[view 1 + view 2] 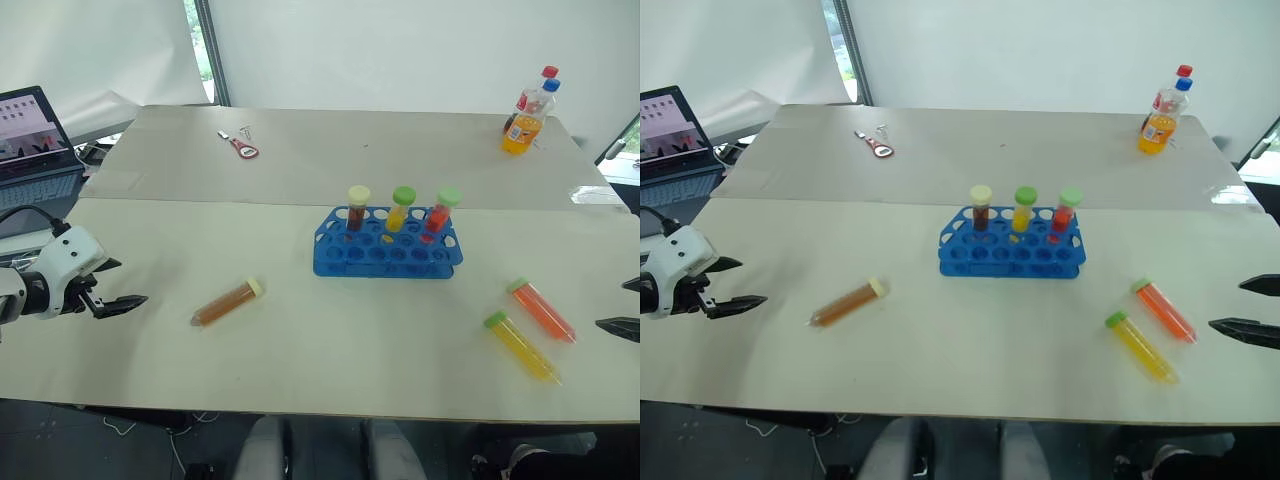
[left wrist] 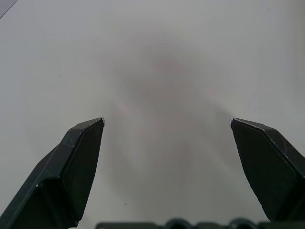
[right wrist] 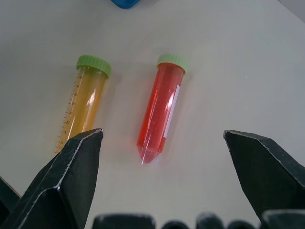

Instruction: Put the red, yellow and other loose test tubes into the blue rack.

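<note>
Still three tubes loose on the desk

Right now the bright blue pierced plastic rack stands mid-desk, three capped tubes upright in it. Near the right edge lie the clear red tube and yellow tube, green-capped, side by side. Brownish-orange tube, pale cap, lies left of centre. Left gripper and right gripper both spread wide, empty.

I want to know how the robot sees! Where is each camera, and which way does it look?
Left eye and right eye views: on the head, looking forward and down at the table, the blue rack and the loose test tubes; both arms' ends show at the sides.
Left wrist view: on the left arm, looking at bare table between the open left gripper.
Right wrist view: on the right arm, looking past the open right gripper at the yellow tube and red tube.
Shared: right wrist and eye views show those two tubes.
</note>
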